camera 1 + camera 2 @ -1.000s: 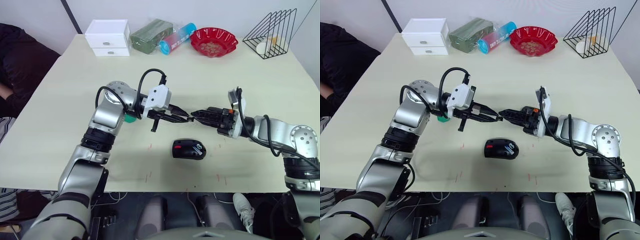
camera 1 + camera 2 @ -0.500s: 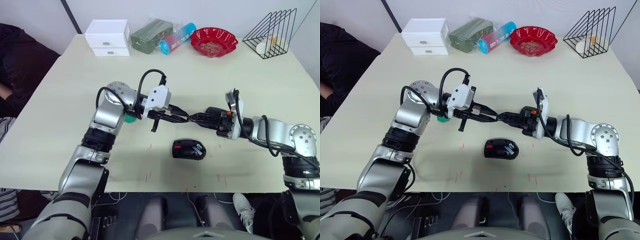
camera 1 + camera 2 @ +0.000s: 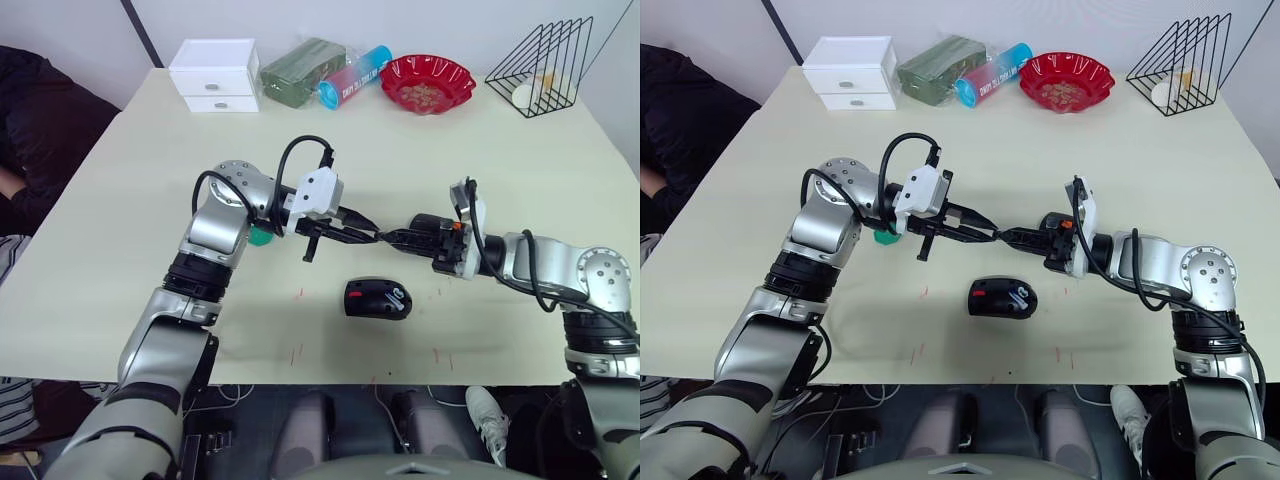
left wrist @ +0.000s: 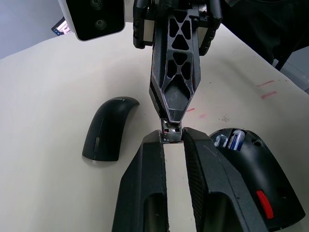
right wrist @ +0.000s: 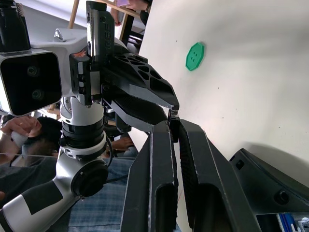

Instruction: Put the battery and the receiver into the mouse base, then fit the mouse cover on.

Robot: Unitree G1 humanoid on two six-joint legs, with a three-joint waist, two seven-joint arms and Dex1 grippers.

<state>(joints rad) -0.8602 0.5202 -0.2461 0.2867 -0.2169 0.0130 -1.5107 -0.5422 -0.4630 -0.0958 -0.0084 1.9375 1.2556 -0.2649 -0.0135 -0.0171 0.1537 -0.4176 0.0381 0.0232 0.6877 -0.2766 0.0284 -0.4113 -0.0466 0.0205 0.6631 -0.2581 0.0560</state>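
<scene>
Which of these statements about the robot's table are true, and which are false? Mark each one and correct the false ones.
1. The battery already lies inside the mouse base. True.
2. The mouse cover is fitted on the base. False: the mouse cover lies on the table, apart from the base.
3. The left gripper and the right gripper meet tip to tip above the table, with the small receiver between the left one's fingertips. True.
4. The red bowl stands right beside the mouse base. False: the red bowl stands at the far edge of the table, near the wire rack.
</scene>
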